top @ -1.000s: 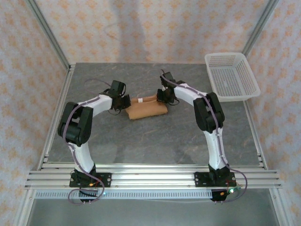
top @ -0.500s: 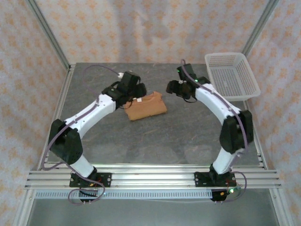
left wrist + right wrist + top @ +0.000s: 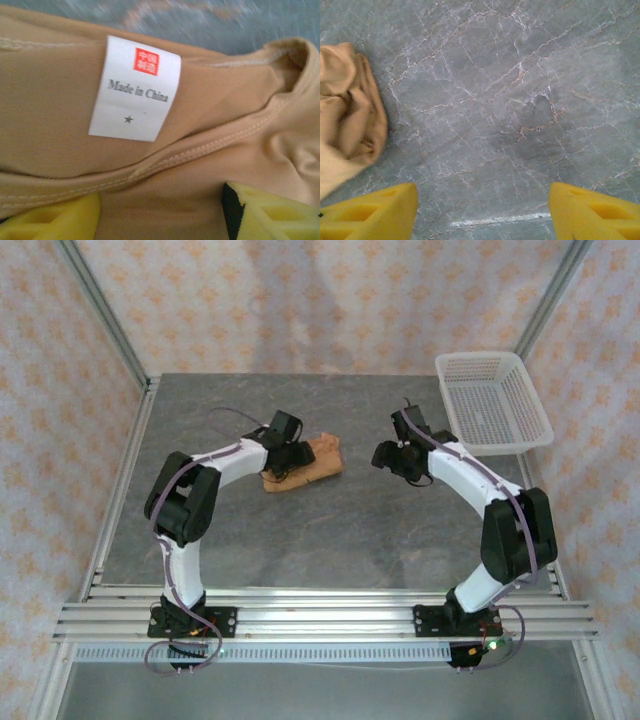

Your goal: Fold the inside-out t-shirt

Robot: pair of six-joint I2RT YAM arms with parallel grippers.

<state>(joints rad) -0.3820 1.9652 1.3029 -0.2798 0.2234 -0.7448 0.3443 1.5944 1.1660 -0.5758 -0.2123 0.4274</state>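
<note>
**Figure. Regrasp between folds, seen from above and from both wrists.** The inside-out t-shirt (image 3: 308, 462) lies as a compact, rumpled bundle on the grey counter (image 3: 330, 530), left of centre and well apart from the white basket (image 3: 495, 400). The left gripper (image 3: 288, 454) hangs directly over the bundle's left end. In its wrist view the yellow fingers (image 3: 50, 220) stand wide apart, with flat cloth, a stitched seam and the white label (image 3: 134, 89) between them and nothing pinched. The right gripper (image 3: 480, 215) is likewise spread wide and empty above bare counter, with the shirt's bunched edge at the left of its wrist view.

The step in hand appears to be taking hold for the next fold. To do it well, each gripper should descend onto one distinct edge or corner rather than the thick middle, and close on few layers. The two should then lift and carry together so the fold lands square. The lumpy right edge probably needs smoothing first, or wrinkles will be trapped.
</note>
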